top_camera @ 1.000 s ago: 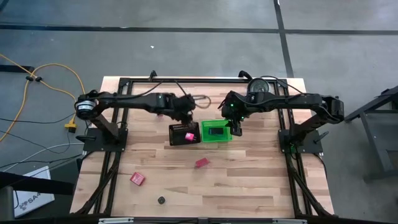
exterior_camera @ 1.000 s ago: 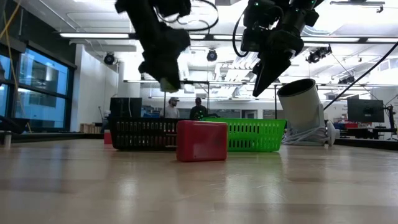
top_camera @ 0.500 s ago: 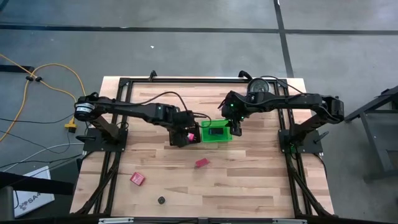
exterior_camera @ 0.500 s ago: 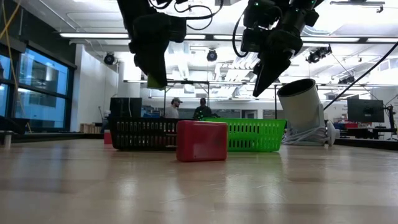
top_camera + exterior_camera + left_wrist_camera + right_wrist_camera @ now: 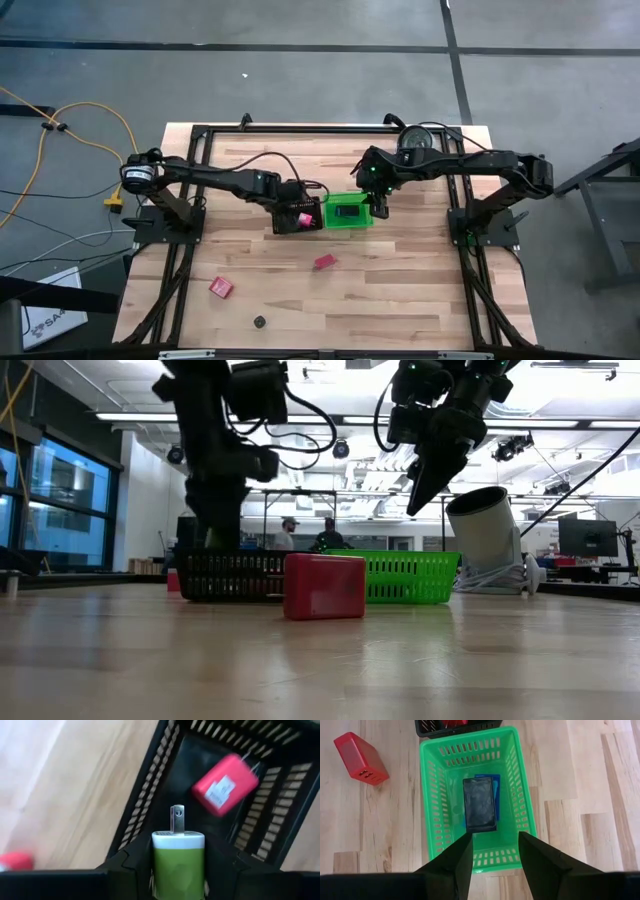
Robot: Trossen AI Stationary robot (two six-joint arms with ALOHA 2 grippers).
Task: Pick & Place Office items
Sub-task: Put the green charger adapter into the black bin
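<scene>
L gripper [image 5: 178, 870] has dropped low over the black mesh tray [image 5: 283, 222] since a sec ago.
Clamped tight on green charger plug [image 5: 178, 857]; red charger [image 5: 225, 784] in tray; R gripper [image 5: 493, 855] part-open, empty, above green bin [image 5: 431, 800].

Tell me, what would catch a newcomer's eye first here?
Probably the left gripper, shut on a green and white plug adapter poised over the black mesh tray, where a pink-red charger block already lies. Beside it, the right gripper hangs open above the bright green bin holding a dark flat device.
</scene>
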